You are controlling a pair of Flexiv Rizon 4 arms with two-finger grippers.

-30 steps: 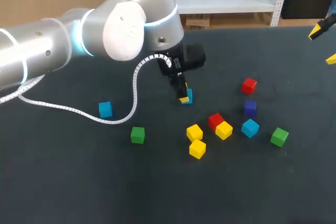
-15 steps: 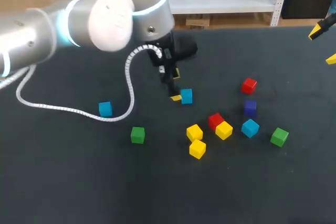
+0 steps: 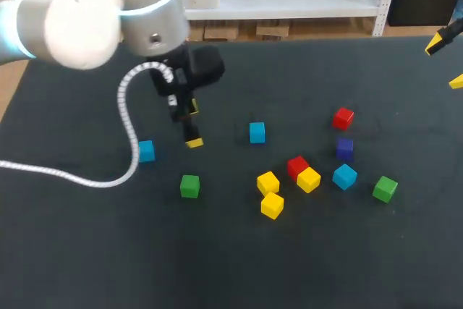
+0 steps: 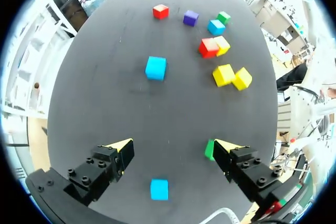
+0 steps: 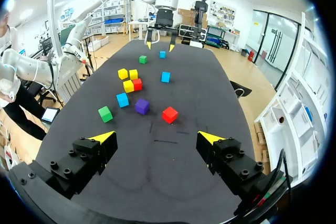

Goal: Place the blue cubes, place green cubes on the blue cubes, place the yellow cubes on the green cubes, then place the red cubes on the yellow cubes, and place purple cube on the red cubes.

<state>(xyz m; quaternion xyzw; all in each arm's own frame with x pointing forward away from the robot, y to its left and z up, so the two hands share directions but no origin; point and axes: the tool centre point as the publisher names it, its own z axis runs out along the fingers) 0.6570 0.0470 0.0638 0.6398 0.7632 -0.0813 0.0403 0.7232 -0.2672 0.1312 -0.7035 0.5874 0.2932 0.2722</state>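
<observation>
My left gripper hangs open and empty over the table's left middle, between a blue cube and a blue cube standing alone to its right. In the left wrist view its fingers straddle bare mat, with one blue cube below them and a green cube beside one finger. Ahead lie the other blue cube and the cluster. My right gripper stays open at the far right edge, well short of the red cube and purple cube.
A loose cluster lies right of centre: three yellow cubes, a red cube, a third blue cube, a green cube, a purple cube and a red cube. Another green cube sits left of it.
My left gripper opened and let go of the blue cube at the table's middle, then swung left toward the other blue cube. The right arm has not moved.
</observation>
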